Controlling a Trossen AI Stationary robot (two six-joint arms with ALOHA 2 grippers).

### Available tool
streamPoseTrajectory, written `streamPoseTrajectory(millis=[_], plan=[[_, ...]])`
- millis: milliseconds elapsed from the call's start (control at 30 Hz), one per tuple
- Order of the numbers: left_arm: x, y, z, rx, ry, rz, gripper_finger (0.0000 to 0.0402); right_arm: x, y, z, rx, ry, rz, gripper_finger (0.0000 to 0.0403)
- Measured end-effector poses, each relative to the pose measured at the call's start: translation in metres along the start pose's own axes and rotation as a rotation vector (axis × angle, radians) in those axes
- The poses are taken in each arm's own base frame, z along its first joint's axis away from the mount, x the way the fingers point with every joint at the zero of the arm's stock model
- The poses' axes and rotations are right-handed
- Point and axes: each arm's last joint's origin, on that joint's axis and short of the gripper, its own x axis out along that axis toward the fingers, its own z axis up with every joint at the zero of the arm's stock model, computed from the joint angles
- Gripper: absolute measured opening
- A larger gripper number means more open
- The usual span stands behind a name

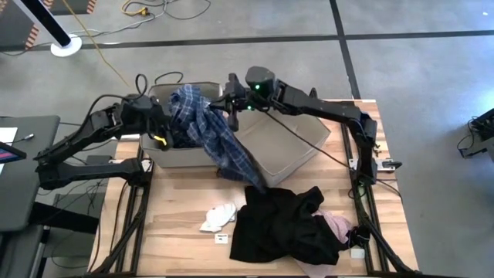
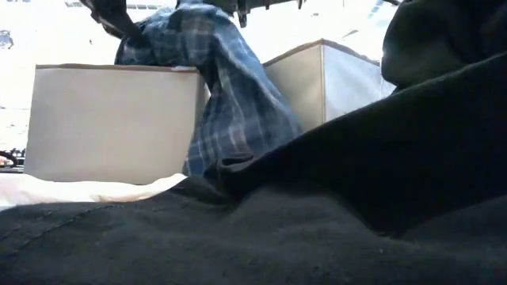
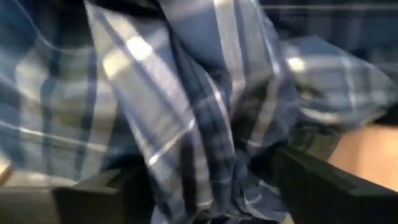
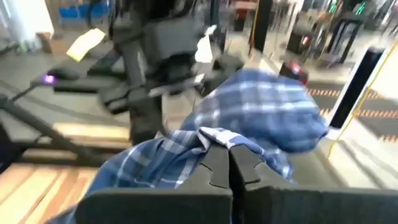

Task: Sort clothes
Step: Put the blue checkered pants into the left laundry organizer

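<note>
Near edge: a big black garment (image 1: 278, 224) lies heaped on my tabletop (image 1: 174, 232), with a pink piece (image 1: 337, 225) at its right and a small white piece (image 1: 218, 217) just to its left.
Middle: a blue-and-white plaid shirt (image 1: 224, 143) trails from the black heap up toward the far side, draped over the wall of the left box (image 1: 158, 150).
Far right: the right box (image 1: 297, 150) sits tilted beside it.
My right hand (image 1: 231, 106): pinched shut on the plaid shirt above the boxes.
My left hand (image 1: 164, 127): over the left box, fingers (image 3: 323, 186) spread with plaid cloth between them; grip unclear.
</note>
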Motion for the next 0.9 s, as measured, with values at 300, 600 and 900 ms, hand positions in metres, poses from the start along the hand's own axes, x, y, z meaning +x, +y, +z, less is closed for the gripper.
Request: streamPoseTrajectory(millis=[300,600,900], plan=[[-0.015,0.005,-0.005,-0.009,0.118,0.117,0.032,0.008,-0.001,-0.007,-0.012,0.002,0.004,0.0],[-0.062,0.016,0.01,-0.091,-0.016,0.201,0.032,0.009,0.0,-0.007,-0.008,-0.007,0.024,0.0],[-0.063,0.001,0.015,-0.019,-0.241,-0.253,0.032,0.009,0.0,-0.005,-0.012,-0.021,0.025,0.0]])
